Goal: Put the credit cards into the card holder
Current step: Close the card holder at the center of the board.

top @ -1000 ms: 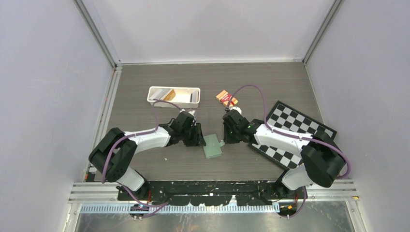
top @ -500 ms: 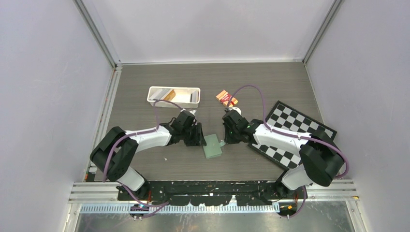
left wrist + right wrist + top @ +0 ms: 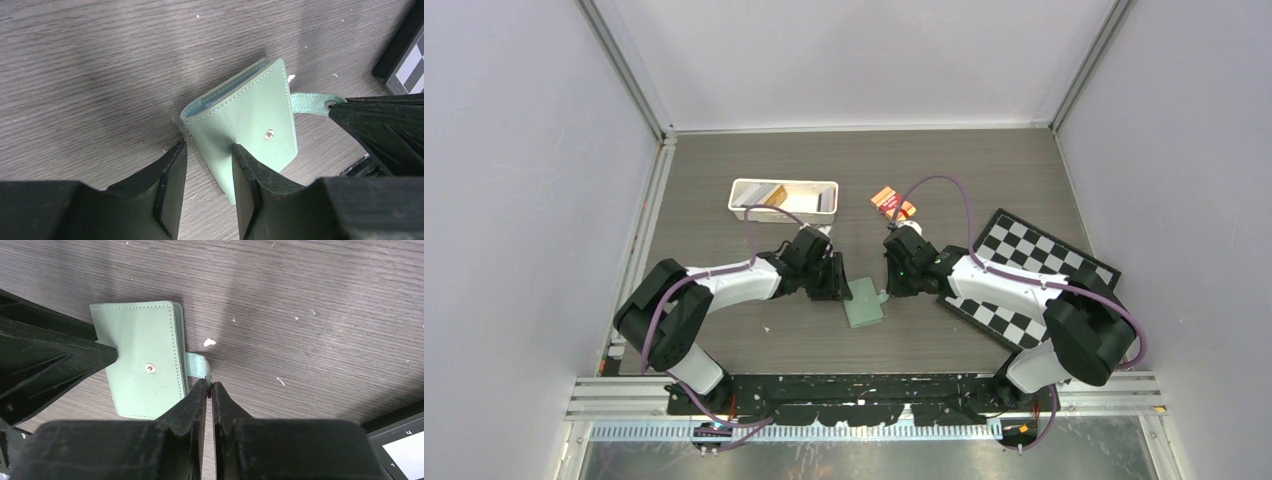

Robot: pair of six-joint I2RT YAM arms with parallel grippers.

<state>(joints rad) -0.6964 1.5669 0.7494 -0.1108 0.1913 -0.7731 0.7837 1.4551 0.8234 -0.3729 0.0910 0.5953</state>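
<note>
The card holder (image 3: 864,302), a sage-green wallet, lies folded shut on the table between my two grippers. My left gripper (image 3: 208,146) stands open over its near-left edge (image 3: 245,125); one finger (image 3: 245,175) rests on the cover and the other finger (image 3: 170,180) stands off it over bare table. My right gripper (image 3: 210,384) is shut on the end of the little clasp tab (image 3: 196,365), which sticks out from the wallet's side (image 3: 142,355). The credit cards (image 3: 769,195), gold-tan and grey, lie in the white tray far behind my left gripper (image 3: 834,284). My right gripper (image 3: 894,285) stands right of the wallet.
The long white tray (image 3: 784,183) sits at the back left. An orange-and-red packet (image 3: 892,203) lies behind my right arm. A black-and-white chequered board (image 3: 1034,275) lies under the right arm at the right. Grey walls close in the table on three sides.
My right gripper's jaws have closed on the clasp tab. The left arm has edged slightly toward the wallet, which has barely shifted.
</note>
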